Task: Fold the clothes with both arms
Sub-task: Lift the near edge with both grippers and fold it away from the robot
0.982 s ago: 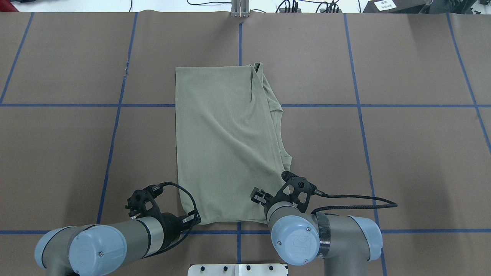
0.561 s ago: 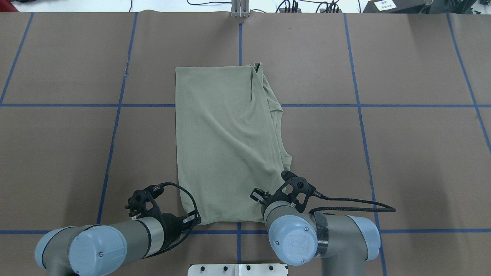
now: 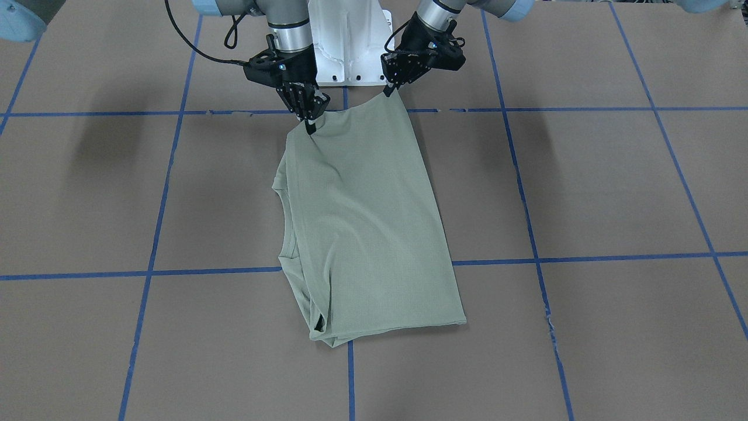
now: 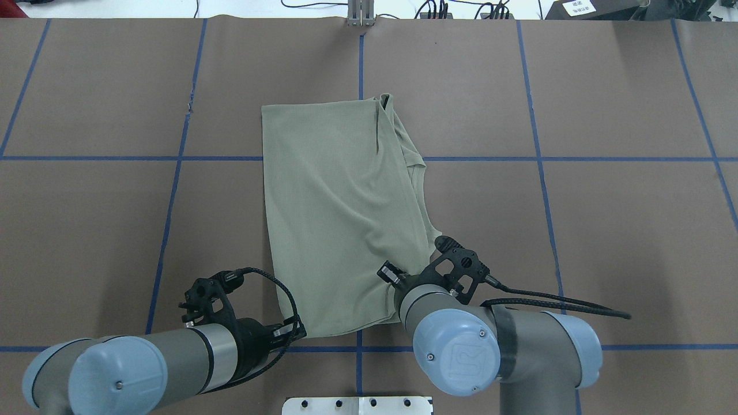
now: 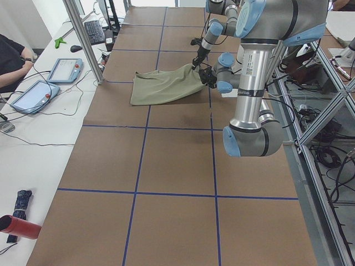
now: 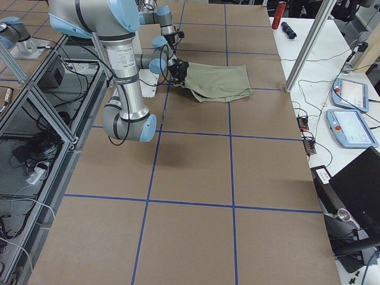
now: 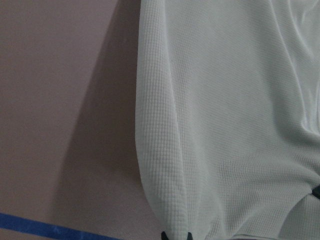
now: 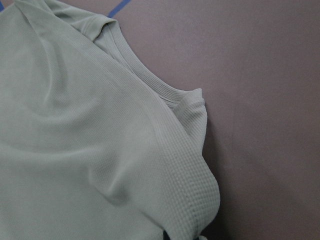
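The sage-green shirt (image 4: 340,213) lies folded into a long rectangle just beyond the white base (image 4: 357,403), with its nearest edge raised. The left gripper (image 3: 388,89) and the right gripper (image 3: 310,124) each pinch one near corner.

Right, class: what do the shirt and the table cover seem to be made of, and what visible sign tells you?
Shirt: a soft knit fabric, perhaps cotton or a blend. It is matte, with a fine ribbed grid, and drapes in loose folds. Table cover: probably brown paper, matte and flat, with blue lines across it.
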Robot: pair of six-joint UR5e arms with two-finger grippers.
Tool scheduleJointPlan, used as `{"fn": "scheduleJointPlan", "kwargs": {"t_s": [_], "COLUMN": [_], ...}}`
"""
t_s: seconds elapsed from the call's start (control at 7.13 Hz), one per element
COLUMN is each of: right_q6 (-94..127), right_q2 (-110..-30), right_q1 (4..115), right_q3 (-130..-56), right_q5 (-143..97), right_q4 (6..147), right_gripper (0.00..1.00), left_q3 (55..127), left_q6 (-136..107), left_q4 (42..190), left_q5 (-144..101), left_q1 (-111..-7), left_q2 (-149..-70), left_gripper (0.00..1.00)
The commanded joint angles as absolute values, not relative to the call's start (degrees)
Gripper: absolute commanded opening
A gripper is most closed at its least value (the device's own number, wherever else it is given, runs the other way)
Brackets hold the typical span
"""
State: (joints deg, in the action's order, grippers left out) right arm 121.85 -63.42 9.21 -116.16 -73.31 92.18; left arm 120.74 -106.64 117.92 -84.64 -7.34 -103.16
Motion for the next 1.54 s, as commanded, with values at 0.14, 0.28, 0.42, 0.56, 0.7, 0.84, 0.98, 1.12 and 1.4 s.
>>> {"fn": "scheduleJointPlan", "kwargs": {"t_s": [0.14, 0.28, 0.42, 0.56, 0.7, 0.84, 0.98, 1.12, 1.4], "right_q6": [122.0, 122.0, 121.9, 121.1, 118.9, 115.8, 114.0, 111.2, 109.4], "right_q2": [-63.2, -63.0, -62.2, -60.1, -57.1, -55.3, -55.1, -53.7, -48.0], "right_q1": [6.9, 6.3, 6.3, 6.3, 9.8, 13.1, 16.4, 19.3, 23.2], "right_q3": [-132.4, -135.6, -135.9, -133.2, -127.6, -121.7, -115.3, -110.4, -100.2], "right_q5": [-73.7, -73.7, -73.7, -73.7, -73.8, -73.8, -74.4, -76.4, -79.0], "right_q4": [109.7, 112.9, 113.3, 113.0, 112.2, 106.9, 99.4, 95.7, 94.9], "right_gripper": [0.00, 0.00, 0.00, 0.00, 0.00, 0.00, 0.00, 0.00, 0.00], "left_q3": [133.1, 138.0, 140.3, 138.4, 134.0, 128.5, 123.1, 118.7, 112.1], "left_q6": [-104.0, -103.7, -103.6, -101.6, -97.7, -94.8, -90.8, -88.3, -85.3], "left_q4": [108.2, 102.8, 98.6, 97.1, 97.1, 97.2, 97.8, 98.0, 101.3], "left_q5": [-89.3, -92.5, -95.6, -95.7, -95.5, -95.5, -95.4, -95.4, -95.4], "left_q1": [-8.7, -10.8, -13.3, -14.0, -15.9, -19.0, -21.9, -24.7, -28.3], "left_q2": [-103.2, -103.3, -105.3, -107.9, -110.2, -113.2, -114.9, -116.9, -118.5], "left_gripper": [0.00, 0.00, 0.00, 0.00, 0.00, 0.00, 0.00, 0.00, 0.00]}}
